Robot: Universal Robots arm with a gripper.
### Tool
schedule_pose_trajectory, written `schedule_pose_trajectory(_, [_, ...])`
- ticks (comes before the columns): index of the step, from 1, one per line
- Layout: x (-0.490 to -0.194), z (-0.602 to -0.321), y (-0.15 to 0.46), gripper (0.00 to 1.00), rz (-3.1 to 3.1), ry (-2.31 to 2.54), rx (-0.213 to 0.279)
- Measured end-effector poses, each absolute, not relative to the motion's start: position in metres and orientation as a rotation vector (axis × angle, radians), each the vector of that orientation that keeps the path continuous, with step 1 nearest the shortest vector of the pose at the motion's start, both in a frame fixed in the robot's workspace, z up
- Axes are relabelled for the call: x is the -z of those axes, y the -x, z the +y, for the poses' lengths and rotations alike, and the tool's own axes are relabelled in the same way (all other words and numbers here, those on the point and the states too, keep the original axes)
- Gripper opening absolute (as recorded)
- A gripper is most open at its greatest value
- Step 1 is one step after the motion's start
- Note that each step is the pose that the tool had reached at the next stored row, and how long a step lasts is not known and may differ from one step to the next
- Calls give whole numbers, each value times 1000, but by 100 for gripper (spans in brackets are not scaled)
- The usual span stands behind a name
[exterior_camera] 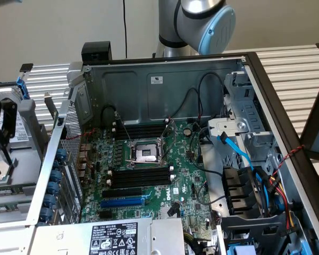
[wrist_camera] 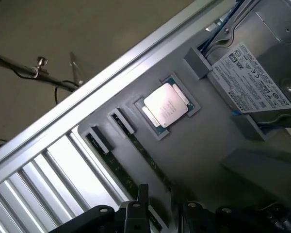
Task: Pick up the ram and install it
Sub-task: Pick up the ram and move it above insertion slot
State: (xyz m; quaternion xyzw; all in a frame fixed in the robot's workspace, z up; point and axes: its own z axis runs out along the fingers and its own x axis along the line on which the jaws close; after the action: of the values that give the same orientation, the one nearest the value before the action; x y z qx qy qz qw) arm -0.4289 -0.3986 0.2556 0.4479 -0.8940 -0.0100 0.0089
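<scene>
Two ram sticks stand on edge in a grey holder tray [wrist_camera: 208, 145], each a thin green strip: one [wrist_camera: 140, 145] runs toward my gripper, the other [wrist_camera: 106, 155] lies beside it. My gripper [wrist_camera: 162, 213] hangs just over the near end of the first stick. Its black fingers [wrist_camera: 138, 206] stand apart on either side, open and holding nothing. In the exterior view the gripper [exterior_camera: 1, 133] is at the far left, outside the computer case. The motherboard [exterior_camera: 186, 186] lies in the open case, with long black memory slots [exterior_camera: 141, 175] on both sides of the CPU socket [exterior_camera: 147, 154].
A loose CPU [wrist_camera: 166, 104] sits in the tray beside the sticks, with a hard drive [wrist_camera: 254, 77] further along. The case's metal walls [exterior_camera: 165, 85], a blue expansion slot [exterior_camera: 122, 202], cables [exterior_camera: 239, 154] and drive cage [exterior_camera: 244, 196] surround the board. Slatted table [wrist_camera: 39, 179] borders the tray.
</scene>
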Motion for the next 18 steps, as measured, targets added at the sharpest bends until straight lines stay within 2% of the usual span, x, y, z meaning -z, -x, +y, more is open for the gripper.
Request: schedule_pose_trajectory(18, [-237,-399,429,33,-2525,-1834,26])
